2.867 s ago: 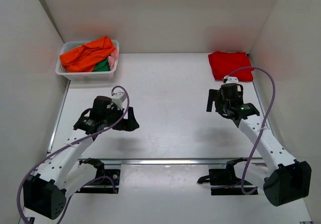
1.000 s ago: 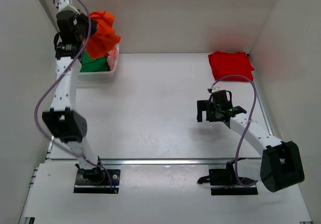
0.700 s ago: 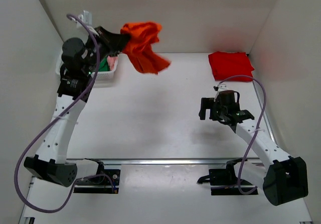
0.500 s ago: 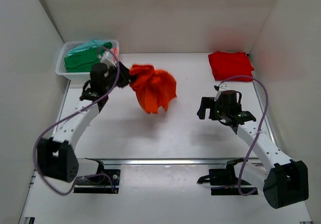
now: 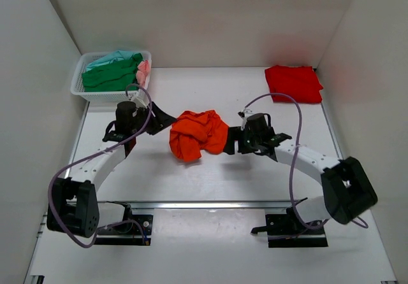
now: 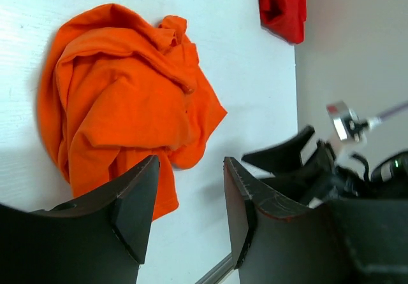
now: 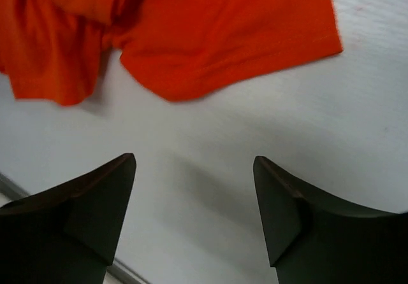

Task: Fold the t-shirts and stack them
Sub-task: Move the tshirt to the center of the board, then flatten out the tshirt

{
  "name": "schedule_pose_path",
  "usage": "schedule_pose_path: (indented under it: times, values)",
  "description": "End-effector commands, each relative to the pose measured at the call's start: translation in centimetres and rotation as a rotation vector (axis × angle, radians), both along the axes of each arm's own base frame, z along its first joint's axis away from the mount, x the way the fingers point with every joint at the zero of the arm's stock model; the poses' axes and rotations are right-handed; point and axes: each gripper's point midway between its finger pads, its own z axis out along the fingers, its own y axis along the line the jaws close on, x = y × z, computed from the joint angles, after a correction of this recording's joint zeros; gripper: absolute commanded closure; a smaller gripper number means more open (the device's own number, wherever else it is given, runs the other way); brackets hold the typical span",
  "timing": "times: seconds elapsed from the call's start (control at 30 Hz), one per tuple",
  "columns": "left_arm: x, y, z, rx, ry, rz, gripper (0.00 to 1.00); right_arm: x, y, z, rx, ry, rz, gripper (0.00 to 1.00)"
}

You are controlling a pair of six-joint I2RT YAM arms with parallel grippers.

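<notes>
At the far left corner of the table [image 5: 210, 99] a white mesh basket [image 5: 108, 96] holds a green t-shirt [image 5: 109, 77], with a teal one [image 5: 111, 58] behind it and a pink one [image 5: 144, 72] at the basket's right end.

The left gripper [image 5: 162, 118] sits well above the table just left of the orange t-shirt [image 5: 197, 133]. It points at the shirt with its jaws parted and nothing between them. In the left wrist view the crumpled orange t-shirt [image 6: 121, 112] lies ahead of that gripper [image 6: 188, 214]. The shirt's lower edge dips behind the tip of one finger [image 6: 134, 207], but cloth and finger do not touch.

The orange t-shirt is a loose heap near the middle of the table, between the two grippers. The right gripper [image 5: 234, 141] is just beside the heap's right edge and faces it. The right wrist view shows this gripper [image 7: 194, 207] spread wide and holding nothing. A hemmed flap of the orange t-shirt [image 7: 210, 35] lies flat on the table just beyond its fingertips, apart from them.

At the far right corner the red t-shirt [image 5: 292, 82] lies folded flat against the side wall, well apart from both arms. It also shows at the top of the left wrist view [image 6: 282, 7].
</notes>
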Motion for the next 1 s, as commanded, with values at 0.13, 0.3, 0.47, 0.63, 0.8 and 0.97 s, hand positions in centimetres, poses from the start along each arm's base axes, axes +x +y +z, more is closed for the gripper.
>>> schedule_pose_path:
  times: [0.13, 0.3, 0.47, 0.63, 0.8, 0.97]
  values:
    - [-2.2, -0.7, 0.3, 0.072, -0.075, -0.013, 0.44, 9.5, -1.9, -0.4, -0.113, -0.078, -0.190, 0.21]
    - [-2.1, -4.1, 0.6, 0.279, -0.153, -0.096, 0.42, 12.4, -3.2, -2.6, -0.184, -0.022, -0.238, 0.20]
    - [-0.9, -5.8, -2.4, 0.373, -0.128, -0.139, 0.39, 11.8, -2.0, -6.1, -0.264, 0.071, -0.171, 0.19]
    - [-0.4, -7.7, -6.5, 0.449, -0.045, -0.192, 0.37, 10.5, -0.4, -7.5, -0.256, 0.107, -0.142, 0.20]
    - [1.2, -8.4, -10.5, 0.513, 0.028, -0.156, 0.37, 9.4, 0.2, -8.5, -0.238, 0.139, -0.119, 0.53]
    - [3.8, -7.6, -8.6, 0.477, 0.013, -0.086, 1.00, 8.3, -0.3, -8.0, -0.233, 0.169, -0.094, 1.00]
